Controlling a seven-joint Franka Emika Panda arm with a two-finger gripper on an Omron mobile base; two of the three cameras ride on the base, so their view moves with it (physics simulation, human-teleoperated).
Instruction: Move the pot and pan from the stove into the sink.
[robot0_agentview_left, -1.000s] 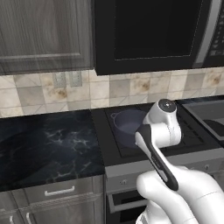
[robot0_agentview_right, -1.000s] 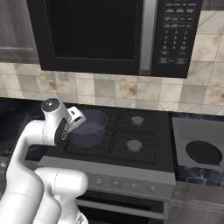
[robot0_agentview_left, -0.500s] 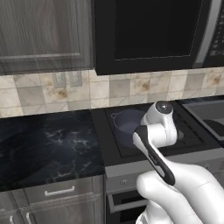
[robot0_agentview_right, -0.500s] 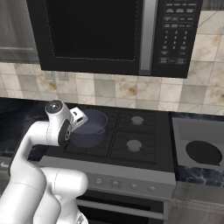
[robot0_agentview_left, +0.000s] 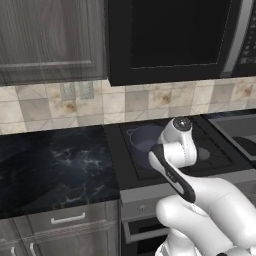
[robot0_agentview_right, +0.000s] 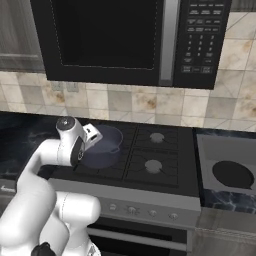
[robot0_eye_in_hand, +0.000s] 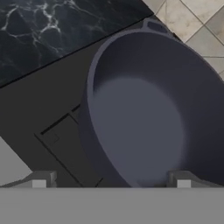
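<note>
While the hand (robot0_eye_in_hand: 111, 181) hovers released above the near rim of the pot (robot0_eye_in_hand: 148, 113), its two fingertips (robot0_eye_in_hand: 41, 179) stand wide apart, one over the pot's inside and the other over the black stove (robot0_eye_in_hand: 52, 127) just beside it, touching nothing. That blue-grey pot (robot0_agentview_right: 102, 146) sits upright and empty on the far left burner of the stove (robot0_agentview_right: 150, 160), with one small loop handle toward the tiled wall (robot0_agentview_right: 150, 102). A dark marbled countertop (robot0_agentview_left: 50, 165) runs to the left of the stove. To the right, a flat black pan (robot0_agentview_right: 233, 174) lies on a pale surface.
</note>
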